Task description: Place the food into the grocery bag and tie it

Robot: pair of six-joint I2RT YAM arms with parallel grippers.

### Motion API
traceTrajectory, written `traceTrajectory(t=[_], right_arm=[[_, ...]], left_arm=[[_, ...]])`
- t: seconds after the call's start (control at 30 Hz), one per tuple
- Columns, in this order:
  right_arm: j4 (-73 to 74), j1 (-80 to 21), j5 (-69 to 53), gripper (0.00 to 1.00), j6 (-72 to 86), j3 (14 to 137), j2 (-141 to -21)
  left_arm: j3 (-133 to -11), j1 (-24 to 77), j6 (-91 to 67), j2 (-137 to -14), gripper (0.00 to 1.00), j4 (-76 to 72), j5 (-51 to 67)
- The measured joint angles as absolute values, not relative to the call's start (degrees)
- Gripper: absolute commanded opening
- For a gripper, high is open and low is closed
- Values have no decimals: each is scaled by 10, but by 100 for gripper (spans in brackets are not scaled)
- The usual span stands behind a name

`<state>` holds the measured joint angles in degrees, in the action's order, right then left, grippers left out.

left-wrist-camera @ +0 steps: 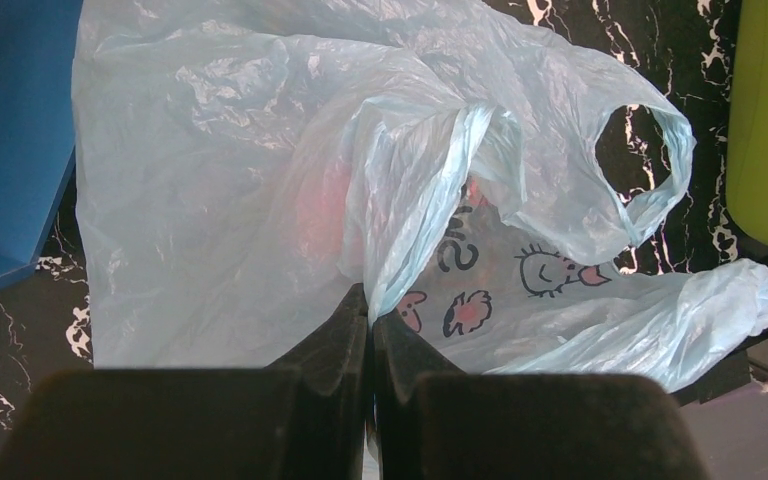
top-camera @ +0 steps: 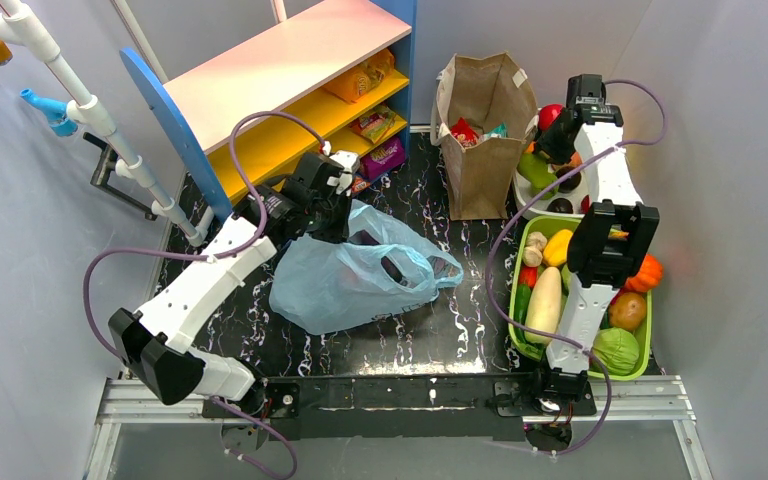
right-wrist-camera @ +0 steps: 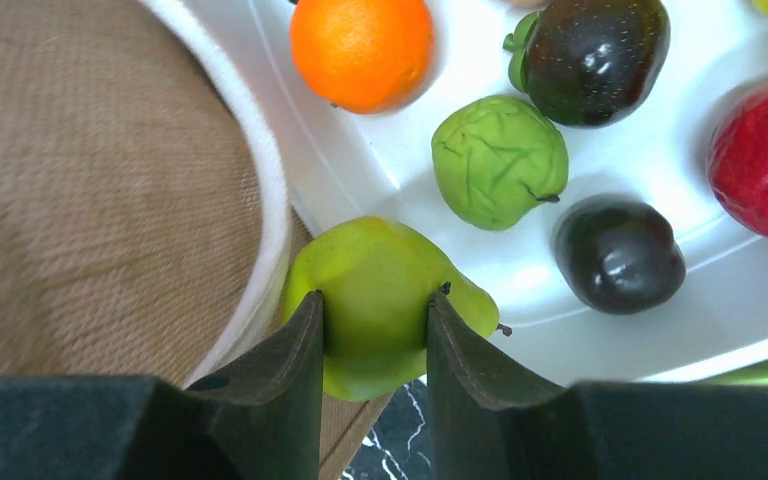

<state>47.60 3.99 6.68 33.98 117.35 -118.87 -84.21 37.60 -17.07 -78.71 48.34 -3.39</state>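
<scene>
**Bagging scene.** The light-blue grocery bag lay crumpled on the black marbled table, just in front of the shelf unit. A reddish packet showed faintly through its film. The left gripper was clenched on a twisted fold of the bag. The 2 fingers of the right gripper grasped a yellow-green pear at the rim of the white tray, beside the brown paper bag.

You get no word you can read here. The bag has dark print: a couple of curly letters, folded and skewed, beside a cartoon face. The shelf packets show lettering, too small to make out.
</scene>
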Motion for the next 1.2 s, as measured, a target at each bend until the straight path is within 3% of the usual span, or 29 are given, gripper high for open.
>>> traceTrajectory(t=[0.63, 1.2], right_arm=[[464, 29, 22, 1, 351, 1006, -949], [422, -49, -91, 1, 403, 821, -690]], left_arm=[[-820, 376, -206, -770, 0, 468, 2], [-814, 376, -239, -722, 0, 454, 58]])
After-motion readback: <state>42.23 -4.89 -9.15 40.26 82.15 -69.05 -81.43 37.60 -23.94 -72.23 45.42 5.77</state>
